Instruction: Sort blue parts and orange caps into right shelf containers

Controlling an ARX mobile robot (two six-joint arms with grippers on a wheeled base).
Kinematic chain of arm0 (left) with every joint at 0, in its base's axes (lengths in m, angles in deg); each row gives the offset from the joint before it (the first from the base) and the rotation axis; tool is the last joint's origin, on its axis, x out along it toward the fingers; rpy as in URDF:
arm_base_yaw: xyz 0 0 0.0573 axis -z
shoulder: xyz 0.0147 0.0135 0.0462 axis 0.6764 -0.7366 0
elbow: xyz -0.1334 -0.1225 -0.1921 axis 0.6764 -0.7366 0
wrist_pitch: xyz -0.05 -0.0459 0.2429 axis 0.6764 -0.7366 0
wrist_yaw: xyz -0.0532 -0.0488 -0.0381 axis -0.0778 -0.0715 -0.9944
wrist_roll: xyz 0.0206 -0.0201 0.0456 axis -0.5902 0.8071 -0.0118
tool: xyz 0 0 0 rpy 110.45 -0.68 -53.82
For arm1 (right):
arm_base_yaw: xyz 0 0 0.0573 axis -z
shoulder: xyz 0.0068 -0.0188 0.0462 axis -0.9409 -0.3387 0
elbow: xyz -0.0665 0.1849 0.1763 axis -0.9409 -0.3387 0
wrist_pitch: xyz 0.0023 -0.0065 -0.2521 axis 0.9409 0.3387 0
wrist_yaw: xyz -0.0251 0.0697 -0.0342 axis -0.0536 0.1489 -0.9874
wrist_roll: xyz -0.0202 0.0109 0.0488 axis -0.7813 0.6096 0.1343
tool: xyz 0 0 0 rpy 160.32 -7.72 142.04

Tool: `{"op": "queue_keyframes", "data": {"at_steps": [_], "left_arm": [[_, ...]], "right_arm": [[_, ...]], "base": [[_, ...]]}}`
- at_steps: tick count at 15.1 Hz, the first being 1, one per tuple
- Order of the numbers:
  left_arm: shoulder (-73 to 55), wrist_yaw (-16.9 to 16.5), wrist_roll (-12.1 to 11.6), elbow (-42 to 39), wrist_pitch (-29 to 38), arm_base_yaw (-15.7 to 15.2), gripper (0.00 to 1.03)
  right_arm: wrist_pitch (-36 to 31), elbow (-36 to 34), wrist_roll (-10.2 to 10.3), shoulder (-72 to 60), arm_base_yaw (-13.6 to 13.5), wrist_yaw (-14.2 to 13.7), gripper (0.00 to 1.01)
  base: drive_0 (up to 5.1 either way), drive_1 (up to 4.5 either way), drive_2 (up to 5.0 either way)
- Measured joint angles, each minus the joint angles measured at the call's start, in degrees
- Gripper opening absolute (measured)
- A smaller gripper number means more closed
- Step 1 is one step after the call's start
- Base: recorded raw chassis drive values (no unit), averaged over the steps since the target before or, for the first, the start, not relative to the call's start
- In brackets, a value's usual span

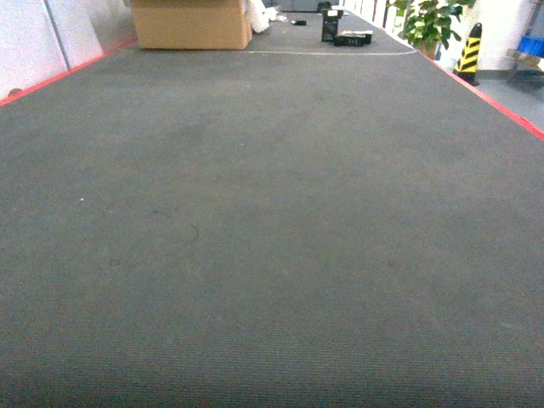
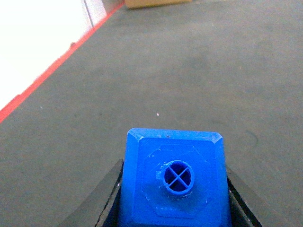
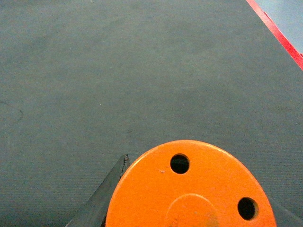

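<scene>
In the left wrist view a blue part fills the bottom middle, its round stud facing the camera. My left gripper is shut on it, one dark finger against each side. The right wrist view shows an orange cap end-on, with two small holes in its flat top. My right gripper is shut on it; only the left finger shows clearly. Neither gripper appears in the head view. A corner of a blue container shows at the far right edge, on a pale shelf.
A grey carpeted table top stretches ahead, edged by red lines on both sides. A cardboard box stands far back left, small dark items far back middle. A potted plant and a yellow-black post stand back right.
</scene>
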Motion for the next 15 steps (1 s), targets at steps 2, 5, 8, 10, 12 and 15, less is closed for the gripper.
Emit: {"op": "queue_keyframes", "data": {"at_steps": [2, 5, 8, 10, 12, 15], "left_arm": [[0.15, 0.57, -0.94, 0.57, 0.04, -0.44, 0.45], [-0.17, 0.37, -1.4, 0.48, 0.0, -0.39, 0.45], [-0.17, 0.79, -1.44, 0.48, -0.13, -0.5, 0.45], [-0.15, 0.55, -1.46, 0.48, -0.09, -0.44, 0.45], [-0.17, 0.52, -1.46, 0.48, -0.02, -0.44, 0.45], [-0.17, 0.48, -1.46, 0.48, -0.15, -0.44, 0.45]], "right_arm": [[0.2, -0.17, -0.63, -0.39, 0.07, -0.33, 0.43], [0.17, -0.24, -1.01, -0.46, 0.07, -0.48, 0.43], [0.15, -0.26, -1.01, -0.57, 0.04, -0.42, 0.43], [0.13, -0.28, -1.03, -0.55, 0.07, -0.48, 0.43], [0.2, -0.28, -1.03, -0.55, 0.07, -0.48, 0.43], [0.28, -0.31, -1.03, -0.55, 0.07, -0.52, 0.43]], "base": [[0.0, 0.0, 0.0], [0.0, 0.0, 0.0], [4.8, -2.46, -2.5], [4.7, -2.57, -2.6], [4.8, -2.63, -2.6], [4.8, -2.63, -2.6]]}}
